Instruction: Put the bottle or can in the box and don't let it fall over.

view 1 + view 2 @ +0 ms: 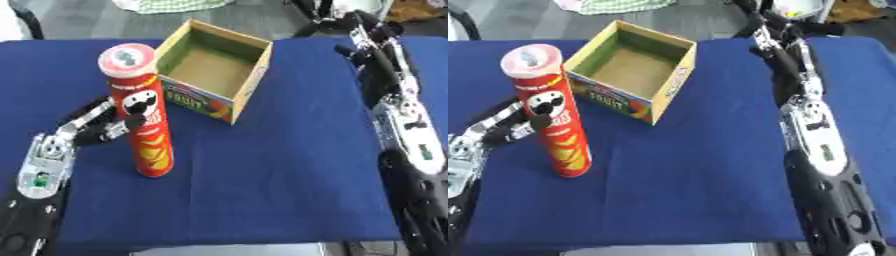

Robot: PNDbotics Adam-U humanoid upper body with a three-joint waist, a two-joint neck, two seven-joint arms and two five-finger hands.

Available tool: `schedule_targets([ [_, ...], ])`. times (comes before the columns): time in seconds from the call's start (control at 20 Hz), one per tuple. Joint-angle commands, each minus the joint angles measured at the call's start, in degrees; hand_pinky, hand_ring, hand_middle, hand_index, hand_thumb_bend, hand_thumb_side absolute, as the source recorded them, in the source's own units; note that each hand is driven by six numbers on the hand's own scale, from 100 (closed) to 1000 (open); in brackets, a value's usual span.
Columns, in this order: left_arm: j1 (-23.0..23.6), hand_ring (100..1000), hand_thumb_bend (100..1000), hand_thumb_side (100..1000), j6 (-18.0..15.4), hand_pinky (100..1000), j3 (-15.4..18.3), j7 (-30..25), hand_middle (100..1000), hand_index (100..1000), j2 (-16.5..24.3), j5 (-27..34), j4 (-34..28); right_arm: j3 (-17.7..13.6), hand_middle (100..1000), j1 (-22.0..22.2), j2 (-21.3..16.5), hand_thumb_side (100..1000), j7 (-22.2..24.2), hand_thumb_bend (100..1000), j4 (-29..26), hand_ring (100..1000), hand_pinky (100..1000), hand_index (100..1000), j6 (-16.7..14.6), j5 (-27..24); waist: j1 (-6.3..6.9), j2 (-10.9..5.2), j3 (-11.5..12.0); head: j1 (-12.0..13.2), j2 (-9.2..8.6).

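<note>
One can, one box, one cloth-covered table and two robot arms.

One tall red cylindrical crisp can (142, 115) with a pale round lid stands upright on the table. One open square cardboard box (213, 68) with printed colourful sides sits just beyond the can. One dark blue tablecloth-covered table (271, 175) carries both things. Two black and silver robot arms show, one along each side. One left hand (114, 127) shows, touching the can. One right hand (363, 27) shows near the table's far right corner. One piece of green checked fabric (175, 5) lies past the table's far edge.
</note>
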Motion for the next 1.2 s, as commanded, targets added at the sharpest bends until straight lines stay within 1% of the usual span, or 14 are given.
schedule_targets([
  [0.05,-0.6,877,326,764,0.0,1000,-0.1,-0.6,720,841,0.3,0.5,-0.6,-0.2,1000,-0.9,-0.7,385,-0.2,397,-1.0,1000,802,824,-0.1,-0.5,-0.01,-0.58,0.0,0.0,0.31],
  [0.2,-0.6,875,323,764,0.0,1000,-0.2,-0.9,716,846,0.2,0.7,-0.6,-0.2,1000,-1.0,-0.7,384,-0.2,397,-0.9,1000,801,824,0.0,-0.5,-0.04,-0.57,0.0,0.0,0.31],
  [0.3,-0.6,870,281,755,0.2,1000,-0.2,-0.8,707,803,0.1,0.6,-0.6,-0.3,1000,-0.9,-0.7,383,-0.3,397,-0.9,1000,801,824,0.0,-0.4,-0.06,-0.55,0.0,0.0,0.31],
  [0.4,-0.5,866,202,735,0.4,1000,-0.2,-0.6,698,761,0.1,0.3,-0.6,-0.3,1000,-0.9,-0.7,383,-0.4,397,-0.8,1000,801,824,0.1,-0.4,-0.08,-0.56,0.0,0.1,0.31],
  [0.45,-0.5,863,145,723,0.4,1000,-0.2,-0.4,692,734,0.0,0.1,-0.5,-0.4,1000,-0.9,-0.7,383,-0.5,397,-0.7,1000,801,824,0.1,-0.4,-0.08,-0.56,0.0,0.1,0.31],
  [0.55,-0.5,859,100,698,0.7,1000,-0.1,0.1,683,697,0.0,-0.3,-0.5,-0.5,1000,-0.9,-0.7,382,-0.7,397,-0.7,1000,801,824,0.1,-0.4,-0.08,-0.58,0.0,0.1,0.31],
  [0.6,-0.5,857,100,686,0.9,1000,-0.1,0.4,681,690,0.1,-0.4,-0.4,-0.5,1000,-0.9,-0.7,382,-0.8,397,-0.7,1000,801,824,0.1,-0.4,-0.08,-0.6,0.0,0.0,0.31],
  [0.65,-0.5,851,100,650,1.0,1000,-0.1,0.7,670,677,0.1,-0.6,-0.4,-0.6,1000,-0.9,-0.7,384,-1.0,395,-0.7,1000,801,824,0.1,-0.4,-0.08,-0.61,0.0,0.0,0.31],
  [0.9,-0.5,836,100,586,1.7,1000,0.0,2.4,641,625,0.1,-0.9,-0.7,-0.9,1000,-0.9,-0.8,385,-1.5,393,-0.7,1000,801,824,0.1,-0.5,-0.08,-0.62,0.0,0.0,0.31],
  [1.2,-0.4,827,100,583,2.5,1000,0.0,3.9,628,598,0.0,-0.7,-1.1,-1.1,1000,-0.8,-0.8,385,-2.1,393,-0.5,1000,801,824,0.2,-0.4,-0.09,-0.6,0.0,0.1,0.31],
])
